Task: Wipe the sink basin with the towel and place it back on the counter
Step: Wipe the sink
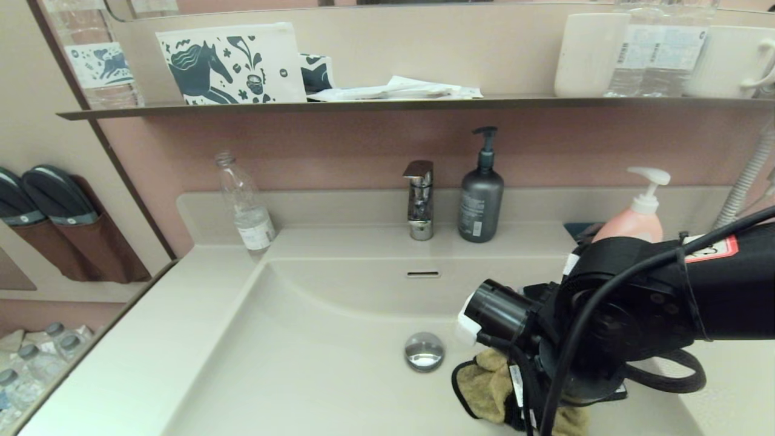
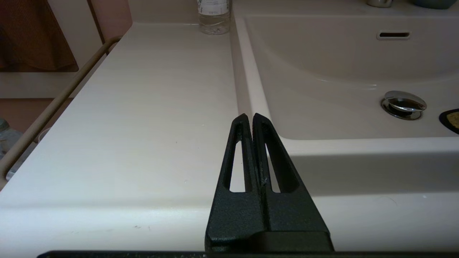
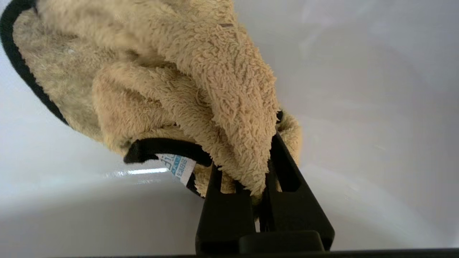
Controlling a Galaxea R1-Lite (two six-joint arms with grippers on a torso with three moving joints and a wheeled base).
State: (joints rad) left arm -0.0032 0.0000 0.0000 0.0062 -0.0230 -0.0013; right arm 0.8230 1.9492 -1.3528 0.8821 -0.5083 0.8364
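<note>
The mustard-yellow towel [image 1: 487, 387] with dark edging is bunched on the floor of the cream sink basin [image 1: 315, 363], just right of the chrome drain plug [image 1: 424, 351]. My right arm reaches down into the basin over it, hiding the jaws in the head view. In the right wrist view my right gripper [image 3: 247, 157] is shut on a fold of the towel [image 3: 200, 82], the cloth pressed against the basin [image 3: 376, 107]. My left gripper [image 2: 249, 116] is shut and empty, parked over the counter [image 2: 143, 118] at the basin's left front corner. A corner of the towel [image 2: 452, 120] shows beyond the drain plug [image 2: 404, 104].
A chrome faucet [image 1: 419, 200], a dark pump bottle [image 1: 481, 194] and a pink pump soap bottle [image 1: 633, 218] stand behind the basin. A clear plastic bottle [image 1: 245, 206] stands at the back left of the counter. A dark wall shelf [image 1: 387, 104] hangs above.
</note>
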